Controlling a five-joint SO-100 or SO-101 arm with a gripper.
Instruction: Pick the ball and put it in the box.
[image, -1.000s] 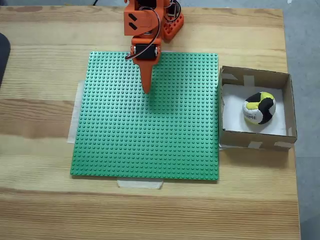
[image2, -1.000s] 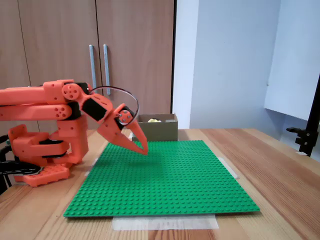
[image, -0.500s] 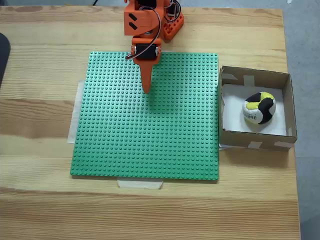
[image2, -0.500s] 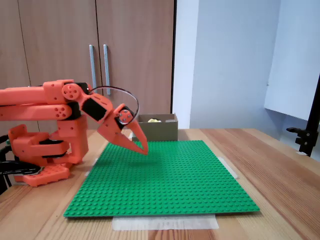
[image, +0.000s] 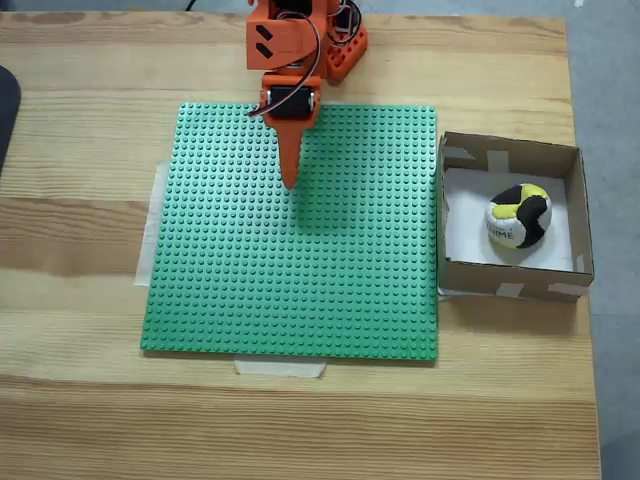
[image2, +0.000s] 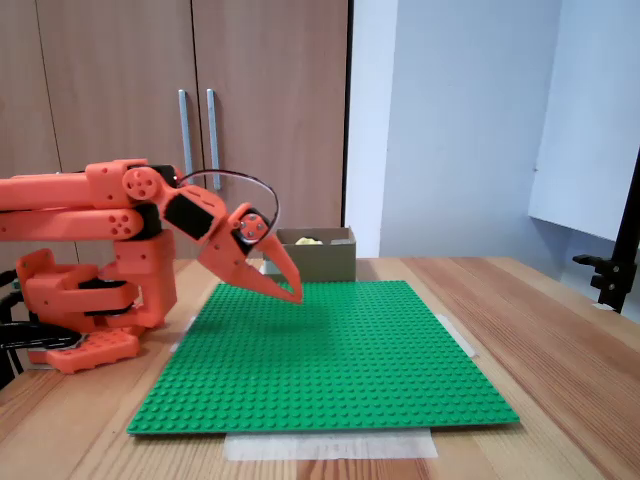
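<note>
1. Both fixed views bright, evenly lit, sharp; no glare.
2. Soft shadow of the gripper (image: 290, 180) falls right of it on the green baseplate (image: 250, 290).
3. The box (image: 575, 210) wall shades its white floor beside the ball (image: 518, 216).
4. Side view: white wall (image2: 450, 120) palest.

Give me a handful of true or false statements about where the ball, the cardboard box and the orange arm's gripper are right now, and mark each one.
1. The small yellow, black and white ball lies inside the shallow brown cardboard box. True.
2. The orange gripper holds the ball. False: it is shut and holds nothing.
3. The gripper is above the green studded baseplate. True.
4. In the top-down fixed view the box sits left of the baseplate. False: it sits to the right.
5. The ball rests on the baseplate. False: it lies on the box's white bottom.
</note>
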